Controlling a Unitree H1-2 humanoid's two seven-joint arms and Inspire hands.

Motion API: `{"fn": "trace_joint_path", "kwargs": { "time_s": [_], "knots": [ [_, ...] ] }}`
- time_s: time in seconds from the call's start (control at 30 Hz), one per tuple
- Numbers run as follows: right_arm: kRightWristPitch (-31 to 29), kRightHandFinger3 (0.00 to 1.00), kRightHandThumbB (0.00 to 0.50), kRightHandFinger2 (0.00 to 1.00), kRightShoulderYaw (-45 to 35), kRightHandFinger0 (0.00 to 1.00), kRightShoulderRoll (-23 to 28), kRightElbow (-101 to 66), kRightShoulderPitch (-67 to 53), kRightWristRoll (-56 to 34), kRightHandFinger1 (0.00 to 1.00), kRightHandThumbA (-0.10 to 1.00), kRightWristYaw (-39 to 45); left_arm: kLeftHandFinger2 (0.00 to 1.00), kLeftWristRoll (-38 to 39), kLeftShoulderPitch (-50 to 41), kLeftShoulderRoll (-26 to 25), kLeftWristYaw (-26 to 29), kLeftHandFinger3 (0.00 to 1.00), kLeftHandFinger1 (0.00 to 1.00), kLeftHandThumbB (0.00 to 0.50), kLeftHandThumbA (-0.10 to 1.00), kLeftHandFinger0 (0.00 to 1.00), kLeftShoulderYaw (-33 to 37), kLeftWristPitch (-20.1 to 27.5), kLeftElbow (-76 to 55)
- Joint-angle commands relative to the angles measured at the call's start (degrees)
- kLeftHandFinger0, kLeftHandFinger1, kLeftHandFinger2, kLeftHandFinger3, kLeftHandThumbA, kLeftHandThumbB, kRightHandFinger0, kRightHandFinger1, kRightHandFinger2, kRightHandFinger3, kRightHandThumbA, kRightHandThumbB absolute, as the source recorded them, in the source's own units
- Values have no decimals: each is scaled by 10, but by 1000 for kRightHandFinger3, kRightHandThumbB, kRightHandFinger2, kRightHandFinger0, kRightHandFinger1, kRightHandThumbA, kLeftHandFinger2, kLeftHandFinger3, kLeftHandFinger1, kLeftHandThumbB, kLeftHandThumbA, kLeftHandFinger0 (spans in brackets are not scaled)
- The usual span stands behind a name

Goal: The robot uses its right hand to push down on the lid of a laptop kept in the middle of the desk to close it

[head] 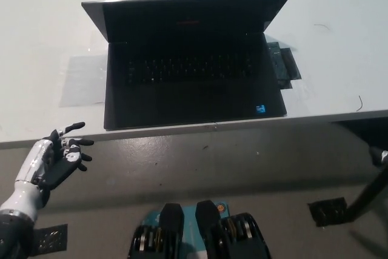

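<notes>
A black laptop (188, 77) sits open in the middle of the white desk (36, 34), its lid (188, 13) tilted up at the far side and its keyboard facing me. My white left hand (60, 157) rests at the lower left, below the desk's near edge, fingers spread and holding nothing. Only a small black and white piece of my right hand (371, 191) shows at the right edge; the rest of the hand is out of the picture.
A black tape patch (285, 65) lies on the desk beside the laptop's right side. A clear taped area (82, 80) is on its left. The grey floor (242, 168) lies below the desk's near edge, with a dark square marker (326, 211) at the lower right.
</notes>
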State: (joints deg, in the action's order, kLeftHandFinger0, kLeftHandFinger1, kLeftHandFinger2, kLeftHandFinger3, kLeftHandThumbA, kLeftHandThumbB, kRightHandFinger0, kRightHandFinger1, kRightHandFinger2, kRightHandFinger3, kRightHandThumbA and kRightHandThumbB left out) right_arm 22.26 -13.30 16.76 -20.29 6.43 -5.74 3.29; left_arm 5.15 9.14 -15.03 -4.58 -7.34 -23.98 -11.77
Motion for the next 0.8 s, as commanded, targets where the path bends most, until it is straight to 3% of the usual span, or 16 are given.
{"fn": "trace_joint_path", "kwargs": {
  "time_s": [0.0,0.13,0.2,0.27,0.37,0.4,0.47,0.6,0.77],
  "knots": [
    [23,1000,269,924,-14,812,21,-23,21,-15,867,1000,3,586,1,17,-7,-2,775,468,0,96,446,-2,-10,-14],
    [22,1000,239,940,-10,827,34,-25,31,-6,877,1000,7,599,-2,16,-11,-3,783,484,0,101,466,0,-15,-19],
    [44,1000,244,967,-9,831,48,-43,56,-2,898,1000,5,590,-4,16,-10,-2,774,479,0,108,471,0,-16,-18],
    [47,1000,298,962,2,856,63,-49,83,7,900,1000,3,579,0,15,-9,-2,762,470,0,108,463,-2,-15,-16],
    [47,1000,298,977,13,888,79,-41,117,10,918,1000,9,582,-1,14,-12,-4,761,475,0,130,459,-1,-11,-13],
    [47,1000,281,1000,22,959,85,-36,146,5,980,1000,10,578,-2,14,-12,-5,766,465,0,133,447,0,-8,-12],
    [47,1000,295,1000,44,1000,98,-31,181,13,1000,1000,13,573,-3,14,-11,-3,769,461,0,134,442,0,-13,-13],
    [47,1000,239,997,83,1000,108,-9,263,35,996,1000,22,566,-3,10,-12,-4,761,455,0,150,449,-1,-6,-9],
    [47,1000,321,997,117,1000,114,50,346,51,1000,1000,37,559,-3,9,-12,-3,741,455,0,152,443,-2,-11,-11]
  ]
}}
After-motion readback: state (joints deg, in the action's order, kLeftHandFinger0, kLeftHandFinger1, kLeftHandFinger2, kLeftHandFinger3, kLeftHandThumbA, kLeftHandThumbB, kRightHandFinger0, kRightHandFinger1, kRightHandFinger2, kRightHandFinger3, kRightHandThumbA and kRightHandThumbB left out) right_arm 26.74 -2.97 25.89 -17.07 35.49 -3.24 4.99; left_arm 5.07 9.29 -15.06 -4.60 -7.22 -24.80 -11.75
